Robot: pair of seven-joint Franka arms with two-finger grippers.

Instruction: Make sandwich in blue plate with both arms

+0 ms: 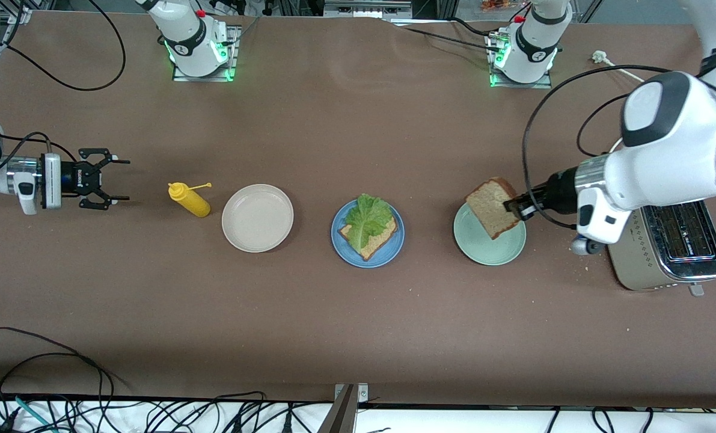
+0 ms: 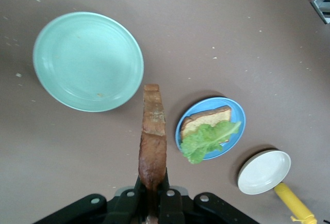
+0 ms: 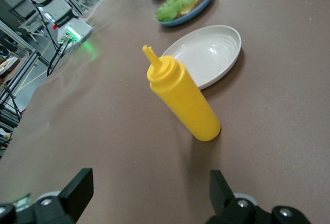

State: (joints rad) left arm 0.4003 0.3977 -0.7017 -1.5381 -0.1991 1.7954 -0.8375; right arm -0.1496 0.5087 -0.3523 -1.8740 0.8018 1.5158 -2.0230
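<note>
The left gripper point(image 1: 517, 207) is pinching the top slice of wholemeal bread point(image 1: 491, 207) by one edge, its jaws pressed onto the crust, and is holding it tilted in the air over the mint-green plate point(image 1: 489, 249). The step in hand looks like the carry of this second slice; the next move calls for taking it from over the green plate across to the blue plate point(image 1: 367, 255), which is sitting toward the right arm's end from the jaws, then laying it flat and square on the lettuce leaf point(image 1: 367, 218) that is covering the lower slice point(image 1: 374, 242). The right gripper point(image 1: 106, 178) is waiting with its jaws spread wide and nothing between them, pointing at the yellow squeeze bottle point(image 1: 189, 199) standing on the surface just ahead of them, with the beige-white plate point(image 1: 257, 218) next along. The left wrist view is showing the held slice edge-on; only the front view is showing the toaster point(image 1: 670, 249) under the left arm.
</note>
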